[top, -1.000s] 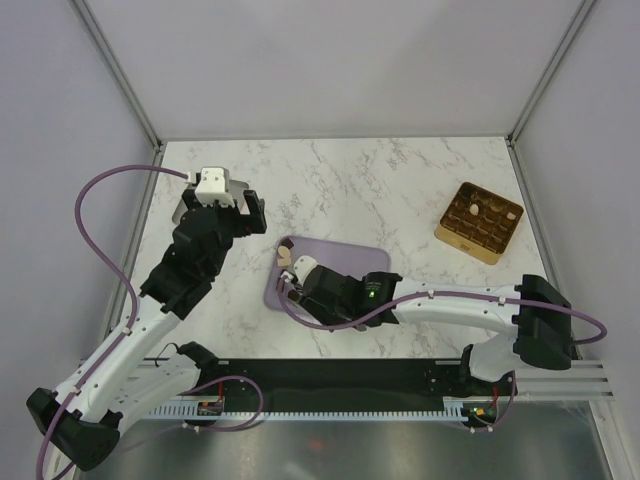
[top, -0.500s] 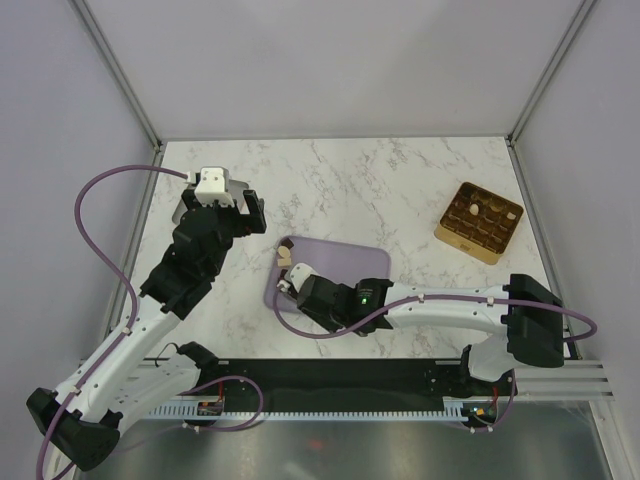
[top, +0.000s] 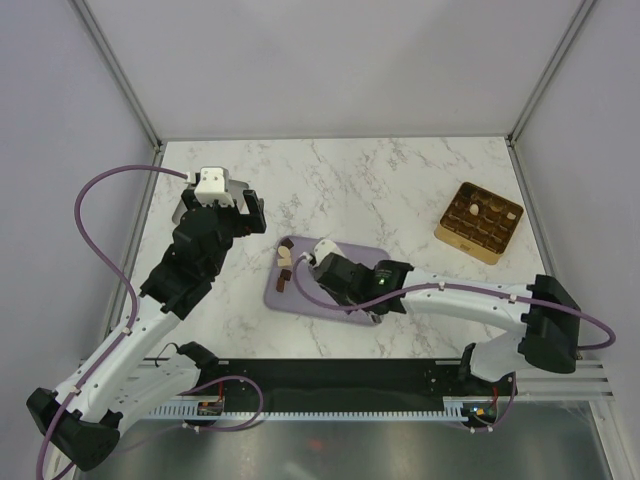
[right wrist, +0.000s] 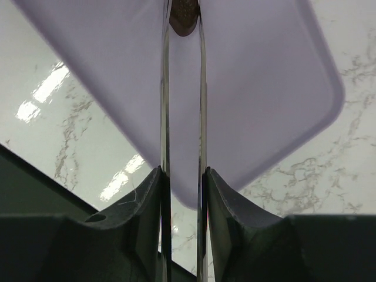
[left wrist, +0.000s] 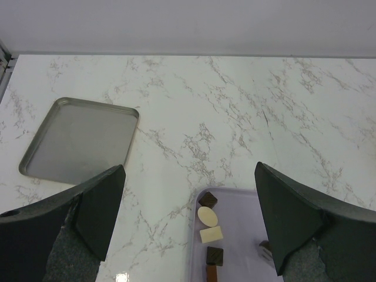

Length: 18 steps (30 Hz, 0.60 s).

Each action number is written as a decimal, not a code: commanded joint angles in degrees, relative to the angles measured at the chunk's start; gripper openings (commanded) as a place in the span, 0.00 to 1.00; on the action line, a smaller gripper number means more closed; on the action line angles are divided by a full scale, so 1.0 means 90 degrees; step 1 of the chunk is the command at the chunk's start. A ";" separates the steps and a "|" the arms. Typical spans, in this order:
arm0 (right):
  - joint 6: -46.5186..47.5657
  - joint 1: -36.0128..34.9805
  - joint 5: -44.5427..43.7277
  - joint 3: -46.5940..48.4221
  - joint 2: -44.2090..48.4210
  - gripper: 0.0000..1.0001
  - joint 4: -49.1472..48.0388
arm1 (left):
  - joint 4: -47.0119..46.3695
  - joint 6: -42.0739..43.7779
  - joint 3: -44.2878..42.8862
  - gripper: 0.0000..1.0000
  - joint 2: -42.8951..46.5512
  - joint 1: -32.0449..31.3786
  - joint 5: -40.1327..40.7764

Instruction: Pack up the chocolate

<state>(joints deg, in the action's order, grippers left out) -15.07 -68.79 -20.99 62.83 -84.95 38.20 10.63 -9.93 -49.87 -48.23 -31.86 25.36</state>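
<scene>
Clenching on silver metal tongs (right wrist: pixel 164 88), my right end effector (right wrist: pixel 183 176) is pinching a dark brown chocolate piece (right wrist: pixel 183 16) at their tips, over the lilac plastic tray (right wrist: pixel 264 88). The tongs are pointing down and to my left. The gold compartmented box (top: pixel 480 222) is lying well apart to my right on the marble bench (top: pixel 380 180), nearer this arm. My left end effector (left wrist: pixel 189 176) is hanging released near the other brown and cream chocolate pieces (left wrist: pixel 207 216). Compared with a second ago, I am squeezing tighter and swinging away from the tray's near-left corner.

desk (left wrist: pixel 235 106): white marble-look, polished, glossy glare
lilac tray (right wrist: pixel 264 88): smooth, matt, plastic-looking
grey tray (left wrist: pixel 76 141): dull brushed metal
tongs (right wrist: pixel 165 117): bright polished metal
gold box (top: pixel 462 243): metallic sheen
chocolate (left wrist: pixel 208 217): smooth-surfaced
</scene>
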 commanded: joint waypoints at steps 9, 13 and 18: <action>-0.0210 0.2124 -0.0177 0.0392 0.1254 0.38 0.0726 | -0.0176 0.0176 -0.0133 1.00 0.0066 0.0014 0.0131; -0.0162 0.3413 -0.0177 0.0577 0.1431 0.37 0.1009 | -0.0176 0.0166 -0.0143 1.00 0.0075 0.0014 0.0111; -0.0083 0.5025 -0.0460 0.0812 0.1373 0.37 0.1039 | -0.0176 0.0157 -0.0143 1.00 0.0075 0.0014 0.0063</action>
<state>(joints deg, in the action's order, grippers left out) -16.08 -28.40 -22.11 66.96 -73.84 46.11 10.63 -9.93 -49.87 -48.21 -31.86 25.34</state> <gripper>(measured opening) 0.381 0.993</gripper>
